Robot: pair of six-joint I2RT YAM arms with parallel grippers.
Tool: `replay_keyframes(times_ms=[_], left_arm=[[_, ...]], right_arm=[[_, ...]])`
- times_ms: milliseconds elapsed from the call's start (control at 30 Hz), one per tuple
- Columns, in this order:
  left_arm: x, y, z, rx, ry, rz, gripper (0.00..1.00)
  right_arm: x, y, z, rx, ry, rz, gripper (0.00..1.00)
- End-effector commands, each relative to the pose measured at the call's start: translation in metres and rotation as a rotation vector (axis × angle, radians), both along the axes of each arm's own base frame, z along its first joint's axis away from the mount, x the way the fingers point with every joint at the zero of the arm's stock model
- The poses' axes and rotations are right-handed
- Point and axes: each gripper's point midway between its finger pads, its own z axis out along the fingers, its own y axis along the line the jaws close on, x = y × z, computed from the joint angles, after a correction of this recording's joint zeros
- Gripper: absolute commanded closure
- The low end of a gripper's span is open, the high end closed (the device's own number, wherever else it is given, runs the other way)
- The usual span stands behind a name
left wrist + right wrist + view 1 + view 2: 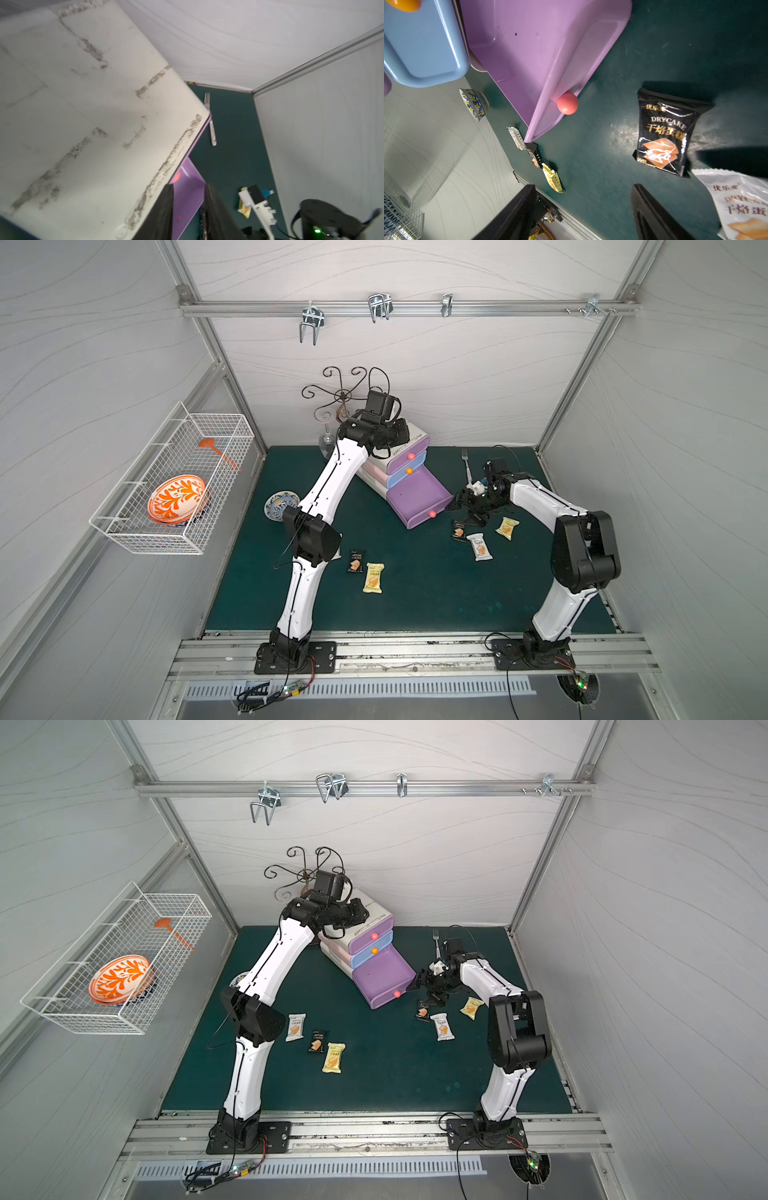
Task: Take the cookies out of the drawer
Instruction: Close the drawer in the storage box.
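Purple drawer (529, 52) looks empty, cookies (480, 546) on mat (436, 597); right gripper (584, 187) spread, left gripper (188, 187) narrowly parted, both empty; lift right clear of black packet (664, 133)

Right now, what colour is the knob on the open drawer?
Coral pink knob, on the purple drawer; clearest in the right wrist view.
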Motion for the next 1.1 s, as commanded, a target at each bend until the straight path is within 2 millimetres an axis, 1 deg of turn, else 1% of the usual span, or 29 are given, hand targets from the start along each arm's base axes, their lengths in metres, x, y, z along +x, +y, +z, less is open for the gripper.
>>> replay_keyframes(times_ms=[0, 100, 233, 333, 433, 600, 700, 767, 833, 867, 1000, 1067], left_arm=[[0.019, -0.012, 0.033, -0.07, -0.153, -0.063, 0.76], [0.03, -0.008, 0.027, -0.067, -0.166, -0.045, 0.78], [0.042, 0.006, 0.014, -0.012, -0.174, 0.001, 0.76], [0.051, 0.015, 0.005, -0.011, -0.173, 0.021, 0.76], [0.057, 0.016, -0.009, -0.021, -0.146, 0.014, 0.77], [0.054, 0.014, -0.041, -0.001, -0.079, -0.006, 0.78], [0.051, 0.013, -0.058, 0.005, -0.042, -0.011, 0.78], [0.049, 0.013, -0.065, 0.006, -0.022, -0.014, 0.78], [0.047, 0.014, -0.07, 0.012, -0.01, -0.014, 0.78], [0.046, 0.015, -0.073, 0.017, -0.005, -0.015, 0.78], [0.043, 0.015, -0.08, 0.026, 0.013, -0.023, 0.78], [0.042, 0.017, -0.085, 0.031, 0.025, -0.02, 0.79]], right_arm=[[0.004, -0.003, 0.001, -0.003, -0.018, -0.02, 0.24], [0.004, -0.002, -0.001, 0.004, -0.017, -0.024, 0.24], [-0.002, 0.0, -0.005, -0.002, -0.008, -0.017, 0.24], [-0.007, -0.002, -0.017, -0.018, 0.016, -0.032, 0.25], [-0.005, -0.003, -0.026, -0.022, 0.023, -0.061, 0.26], [0.01, 0.005, -0.023, -0.01, -0.003, -0.078, 0.29], [0.02, 0.012, -0.026, -0.018, -0.004, -0.09, 0.3], [0.025, 0.011, -0.032, -0.036, 0.003, -0.112, 0.31], [0.029, 0.005, -0.042, -0.07, 0.021, -0.149, 0.33], [0.033, 0.005, -0.043, -0.069, 0.017, -0.161, 0.33], [0.047, 0.009, -0.043, -0.049, 0.003, -0.177, 0.33], [0.053, 0.013, -0.04, -0.039, -0.014, -0.164, 0.34]])
